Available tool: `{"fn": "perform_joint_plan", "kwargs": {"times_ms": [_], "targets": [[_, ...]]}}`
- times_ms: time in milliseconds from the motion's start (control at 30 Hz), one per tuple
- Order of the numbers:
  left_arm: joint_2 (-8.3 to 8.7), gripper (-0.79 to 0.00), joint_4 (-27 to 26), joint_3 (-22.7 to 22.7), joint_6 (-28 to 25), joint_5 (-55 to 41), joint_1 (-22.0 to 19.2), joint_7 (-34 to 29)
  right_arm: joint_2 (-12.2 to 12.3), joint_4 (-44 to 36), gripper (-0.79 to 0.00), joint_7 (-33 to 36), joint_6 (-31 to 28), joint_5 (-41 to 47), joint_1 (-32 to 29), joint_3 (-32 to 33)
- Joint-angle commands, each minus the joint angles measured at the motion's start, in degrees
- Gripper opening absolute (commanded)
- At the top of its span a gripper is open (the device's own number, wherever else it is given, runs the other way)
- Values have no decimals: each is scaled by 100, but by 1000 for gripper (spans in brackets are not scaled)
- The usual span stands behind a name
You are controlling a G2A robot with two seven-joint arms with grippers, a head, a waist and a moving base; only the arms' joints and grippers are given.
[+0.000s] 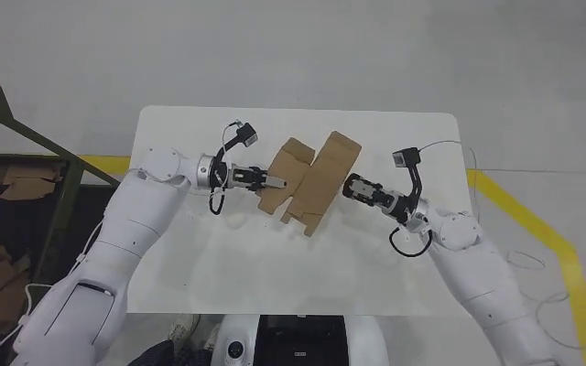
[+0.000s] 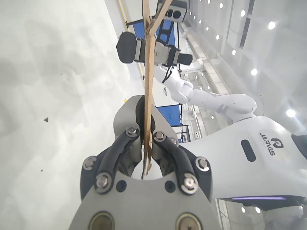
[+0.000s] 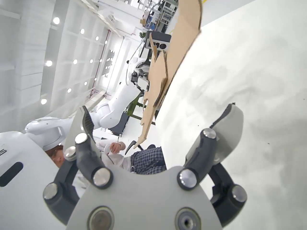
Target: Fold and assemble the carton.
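While pinching the carton (image 1: 307, 178) by its left edge in the left gripper (image 1: 272, 182), holding it unfolded over mid-table (image 1: 183, 265), long axis slanting from upper right to lower left, long right side facing the right gripper (image 1: 352, 189). Spread wide and empty there, just beside the right edge, facing it. No obstruction between. Closest for next grab: right.

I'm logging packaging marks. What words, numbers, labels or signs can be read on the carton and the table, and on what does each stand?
The carton: none; every face shown is plain brown board.
The table: none; no text or label on it.
The blue panel behind the table: small white print, too blurred to read.
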Motion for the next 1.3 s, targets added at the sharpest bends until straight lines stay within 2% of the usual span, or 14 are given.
{"fn": "perform_joint_plan", "kwargs": {"times_ms": [0, 167, 267, 467, 767, 1067, 1133, 1200, 1267], "targets": [[51, -785, -144, 27, 100, 188, 32, -86, -16, 245, 0, 477, -118, 292, 185, -65], [175, -785, -490, 114, 191, 464, 128, -177, -67, 677, 0, 1227, -303, 671, 539, -244], [238, -785, -604, 142, 174, 445, 153, -160, -89, 735, 0, 1460, -158, 679, 712, -415], [346, -785, -785, 243, 193, 298, 146, -179, -67, 749, 0, 1564, -54, 596, 865, -681], [495, -785, -894, 333, 184, 106, 118, -170, 0, 1308, 0, 1553, -66, 863, 1207, -792], [625, -785, -1065, 614, 313, 28, 29, -299, 203, 813, 0, 1779, 158, 673, 1568, -1248], [652, -785, -1070, 661, 302, -5, 6, -288, 266, 792, -22, 1834, 212, 578, 1664, -1415], [682, -785, -1076, 698, 304, -55, -17, -291, 323, 758, -86, 1836, 215, 571, 1744, -1597], [713, -785, -1080, 729, 296, -88, -31, -283, 385, 743, -203, 1818, 196, 558, 1821, -1775]]}}
